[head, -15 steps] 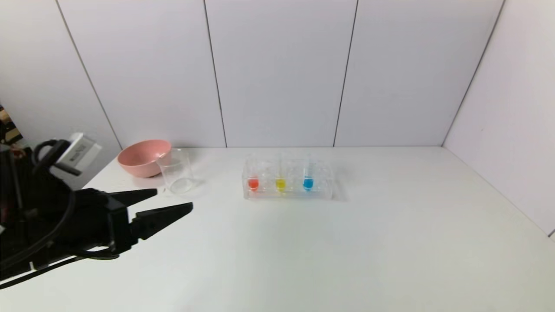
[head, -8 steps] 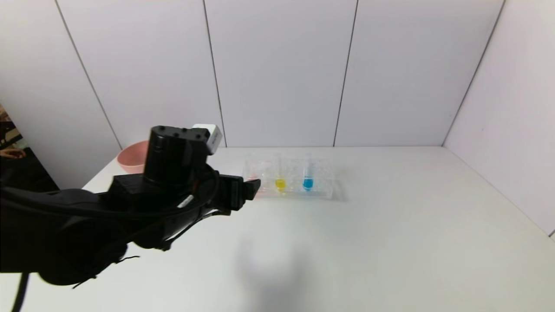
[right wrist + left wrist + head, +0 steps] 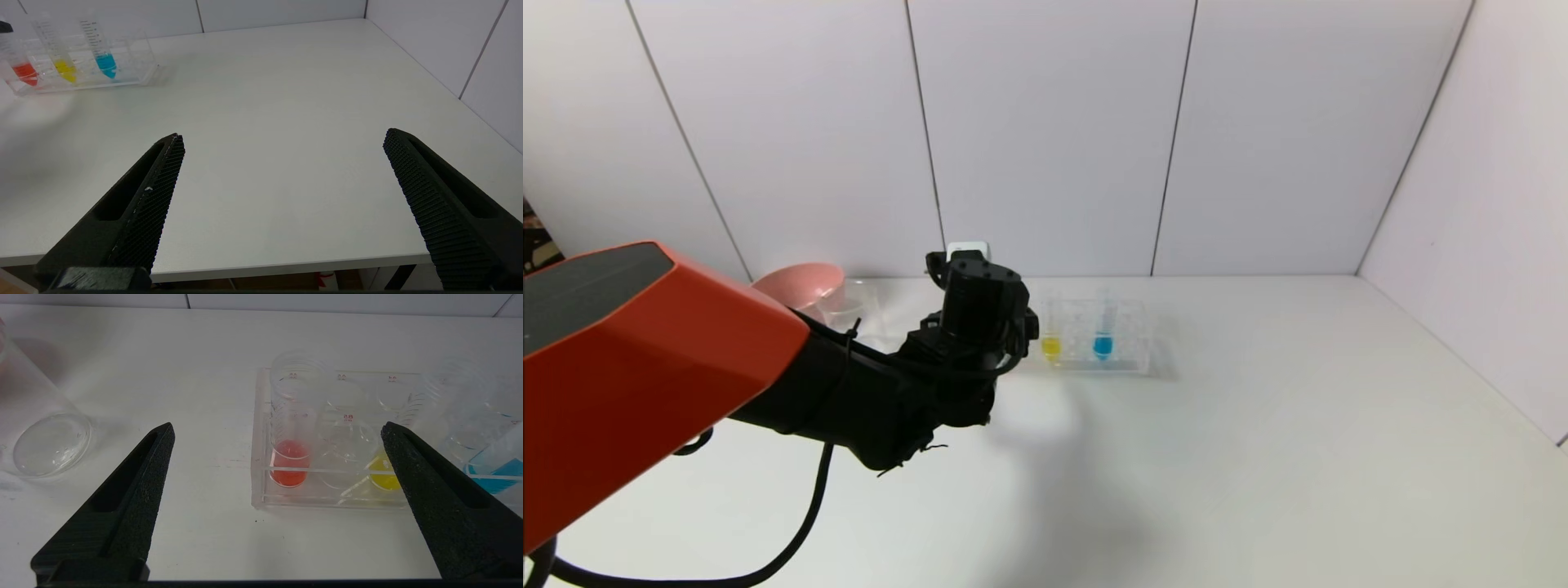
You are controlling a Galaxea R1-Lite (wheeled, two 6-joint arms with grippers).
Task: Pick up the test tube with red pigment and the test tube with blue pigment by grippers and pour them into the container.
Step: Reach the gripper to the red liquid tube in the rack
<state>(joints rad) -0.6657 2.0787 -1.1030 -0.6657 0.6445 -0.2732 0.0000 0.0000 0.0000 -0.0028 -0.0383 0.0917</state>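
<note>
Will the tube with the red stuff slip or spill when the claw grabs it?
The red tube looks smooth and clear, so it may slip. It is open on top, so tilting could spill. The left claw is open wide around it.

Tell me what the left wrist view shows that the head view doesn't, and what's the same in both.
Only the left wrist view shows the test tube with red pigment standing in the tube rack, framed between the wide-open fingers of the left gripper. Only the head view shows the pink bowl behind the container, and the left arm hiding the rack's red end. Both show the yellow tube, the test tube with blue pigment and the white table. The right gripper is parked at the table's near edge, open.
</note>
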